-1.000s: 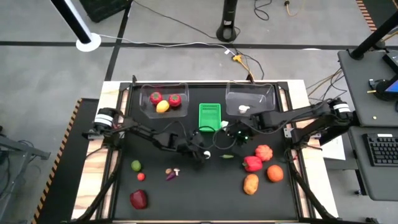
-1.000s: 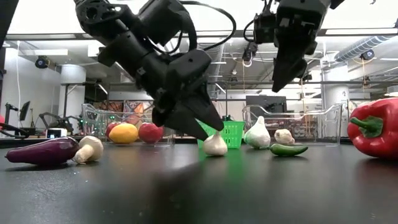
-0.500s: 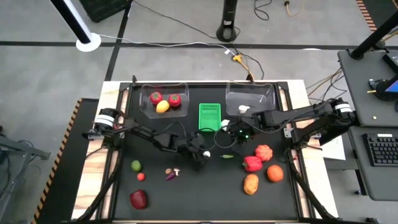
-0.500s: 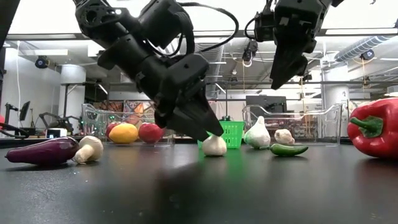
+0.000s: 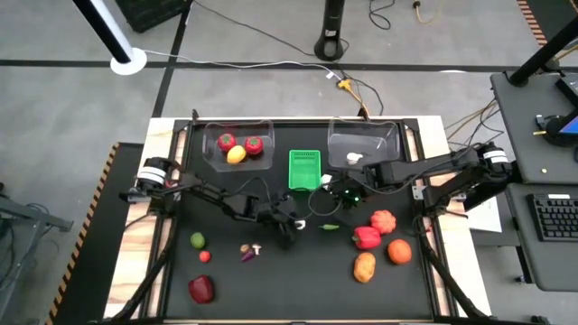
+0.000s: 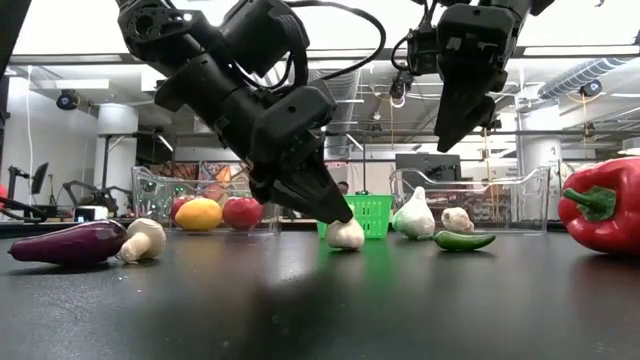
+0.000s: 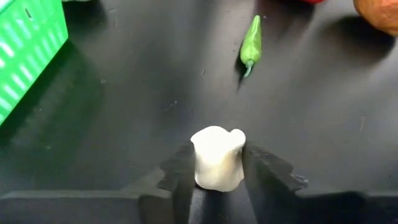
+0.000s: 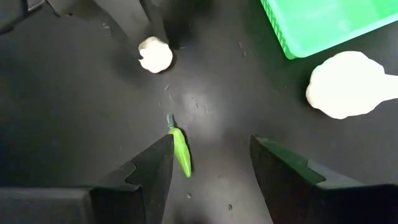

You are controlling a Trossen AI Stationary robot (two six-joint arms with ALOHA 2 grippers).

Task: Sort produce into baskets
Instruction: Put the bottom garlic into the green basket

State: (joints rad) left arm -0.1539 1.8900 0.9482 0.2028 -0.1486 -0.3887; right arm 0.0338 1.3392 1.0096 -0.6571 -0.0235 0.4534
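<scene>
Produce lies scattered over the matte black table [image 5: 298,289], most of it still outside the baskets. Largest to smallest: two clear, round-cornered plastic bins stand at the far edge. The left bin [image 5: 237,144] holds two red pieces and one yellow piece; the right bin [image 5: 363,144] holds one small white piece. Between them sits the smaller bright green perforated plastic basket [image 5: 305,169]; its contents cannot be made out from above.

Loose items: a glossy red bell pepper [image 6: 603,203], cut off at the low view's edge; a ribbed orange-red pumpkin-like piece [image 5: 384,221]; a smooth purple aubergine [image 6: 68,243] with a pale mushroom [image 6: 142,239] touching its end, a pair the overhead view shows only as small blobs. A white garlic bulb with a pointed top [image 6: 413,215] stands just beside the green basket.

The left gripper [image 7: 217,168] is low at mid-table, its dark fingers pressed against both sides of a small, white, lumpy garlic head [image 7: 217,157], which rests on the table. The left wrist view shows this contact; overhead, the arm hides it.

The right gripper [image 8: 210,163] hangs raised above a slim green chilli [image 8: 181,150], jaws apart and empty.
</scene>
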